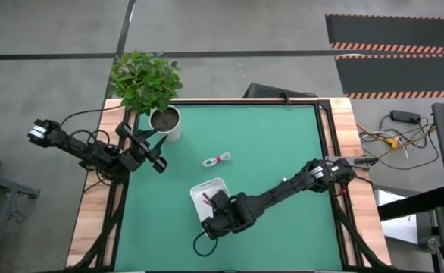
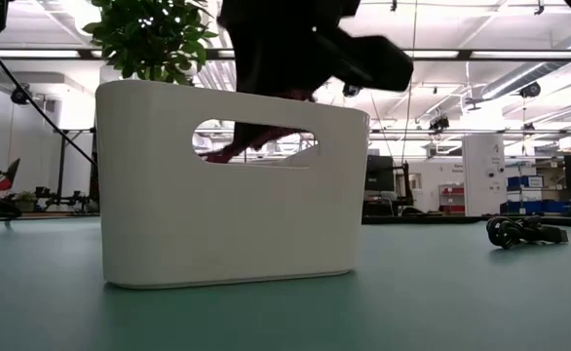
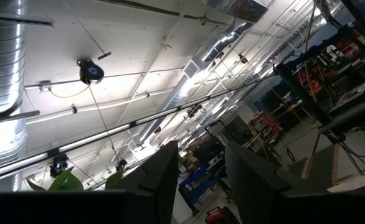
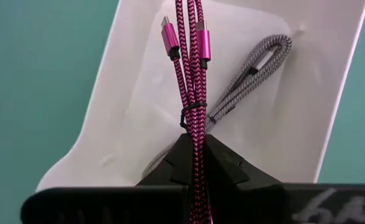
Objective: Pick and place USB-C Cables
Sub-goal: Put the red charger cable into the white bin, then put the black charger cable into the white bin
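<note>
Right tool: it is hanging over the white tray and its fingers are closing tightly on the magenta cable, near the black tie of the bundle.
Magenta cable: it is pointing away from the right tool, over the inside of the tray, with both pink plugs at the far end.
Grey cable: it is lying on the tray floor, just beyond the right tool, under the magenta one.
White cable: it is lying on the green desk, past the tray, well apart from the right tool.
Black cable: in the low view a dark bundle is resting on the desk away from the tray; it is probably this cable.
Left tool: it is waiting near the potted plant, pointing up to the ceiling, its fingers are standing apart and holding nothing.
</note>
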Robot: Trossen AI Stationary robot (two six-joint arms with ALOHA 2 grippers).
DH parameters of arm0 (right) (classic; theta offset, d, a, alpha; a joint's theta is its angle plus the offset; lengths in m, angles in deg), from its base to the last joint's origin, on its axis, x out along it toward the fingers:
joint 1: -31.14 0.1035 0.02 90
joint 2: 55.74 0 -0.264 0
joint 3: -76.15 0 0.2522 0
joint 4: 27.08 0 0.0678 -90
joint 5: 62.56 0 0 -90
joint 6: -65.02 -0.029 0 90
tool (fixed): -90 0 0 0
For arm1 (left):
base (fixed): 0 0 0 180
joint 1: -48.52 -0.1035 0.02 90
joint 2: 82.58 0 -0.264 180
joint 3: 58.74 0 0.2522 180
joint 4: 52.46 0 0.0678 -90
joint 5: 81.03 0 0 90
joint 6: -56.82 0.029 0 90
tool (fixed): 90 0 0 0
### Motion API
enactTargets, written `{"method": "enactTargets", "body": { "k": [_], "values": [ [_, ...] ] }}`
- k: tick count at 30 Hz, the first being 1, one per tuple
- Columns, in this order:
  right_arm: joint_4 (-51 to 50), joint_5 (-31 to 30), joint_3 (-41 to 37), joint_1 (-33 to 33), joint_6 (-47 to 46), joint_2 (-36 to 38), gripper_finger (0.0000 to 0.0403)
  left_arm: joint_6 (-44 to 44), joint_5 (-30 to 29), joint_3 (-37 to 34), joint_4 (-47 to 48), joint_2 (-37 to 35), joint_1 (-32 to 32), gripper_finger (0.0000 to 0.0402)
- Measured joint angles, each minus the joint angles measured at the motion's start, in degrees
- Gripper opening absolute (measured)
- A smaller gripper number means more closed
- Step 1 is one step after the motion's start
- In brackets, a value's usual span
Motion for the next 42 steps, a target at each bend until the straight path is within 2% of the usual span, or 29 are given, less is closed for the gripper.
{"method": "enactTargets", "body": {
  "k": [23,33,42],
  "values": [
    [0.00,1.25,-0.50,-1.38,2.66,-1.18,0.0014,-0.09,0.22,0.00,0.01,0.02,0.00,0.0118],
    [0.00,1.49,-0.52,-1.38,2.08,-1.18,0.0059,-0.26,0.17,0.00,0.01,0.09,0.00,0.0118],
    [-0.80,1.52,0.62,-1.38,3.19,-1.18,0.0074,-0.44,0.15,0.00,0.03,0.11,0.02,0.0118]
  ]
}}
